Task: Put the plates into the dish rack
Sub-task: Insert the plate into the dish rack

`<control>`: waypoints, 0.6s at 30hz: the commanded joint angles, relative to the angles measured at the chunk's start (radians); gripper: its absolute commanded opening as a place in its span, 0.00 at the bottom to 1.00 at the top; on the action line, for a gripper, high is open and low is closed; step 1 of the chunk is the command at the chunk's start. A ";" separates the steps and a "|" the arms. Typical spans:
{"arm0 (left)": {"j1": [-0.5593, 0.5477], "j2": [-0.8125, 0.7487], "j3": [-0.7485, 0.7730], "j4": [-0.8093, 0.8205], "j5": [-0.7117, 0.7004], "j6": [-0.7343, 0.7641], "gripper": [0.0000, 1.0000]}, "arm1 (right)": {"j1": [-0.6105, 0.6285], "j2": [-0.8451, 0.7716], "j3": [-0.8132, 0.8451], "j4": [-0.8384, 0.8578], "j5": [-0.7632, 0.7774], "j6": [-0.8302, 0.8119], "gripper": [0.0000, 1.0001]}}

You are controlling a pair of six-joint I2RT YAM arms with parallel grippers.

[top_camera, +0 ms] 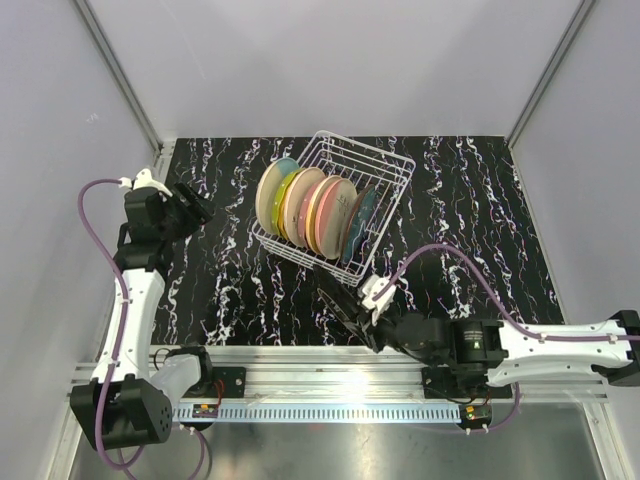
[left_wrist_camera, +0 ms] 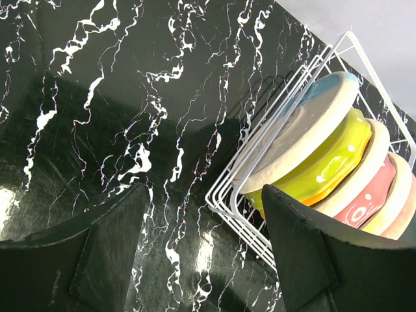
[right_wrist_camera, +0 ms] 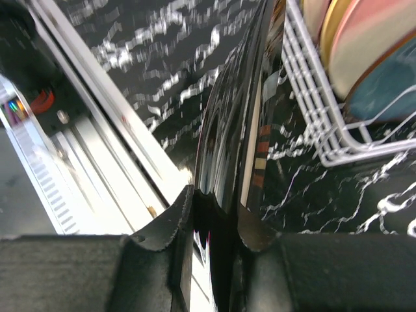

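Rim of glossy black round plate [right_wrist_camera: 227, 130] sits pinched in right claw [right_wrist_camera: 214, 208] beside white wire rack [right_wrist_camera: 312, 117]; left claw [left_wrist_camera: 205, 192] gapes empty.

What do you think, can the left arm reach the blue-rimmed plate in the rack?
Probably yes: the left gripper is open and empty, and nothing stands between it and that plate at the rack's end.

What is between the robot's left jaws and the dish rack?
Only bare black marbled table. The left wrist view shows it: the open left jaws hang over the table, and the dish rack stands apart, plates inside.
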 commanded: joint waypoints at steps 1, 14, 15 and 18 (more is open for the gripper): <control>0.003 -0.008 -0.010 0.068 0.004 0.028 0.75 | 0.001 -0.069 0.128 0.182 0.093 -0.077 0.00; 0.005 -0.032 -0.020 0.068 -0.005 0.043 0.77 | -0.008 -0.075 0.280 0.438 0.251 -0.361 0.01; 0.003 -0.032 -0.020 0.066 -0.004 0.041 0.77 | -0.023 -0.069 0.298 0.441 0.253 -0.384 0.01; 0.003 -0.032 -0.022 0.066 -0.001 0.041 0.77 | -0.054 -0.050 0.335 0.423 0.323 -0.410 0.01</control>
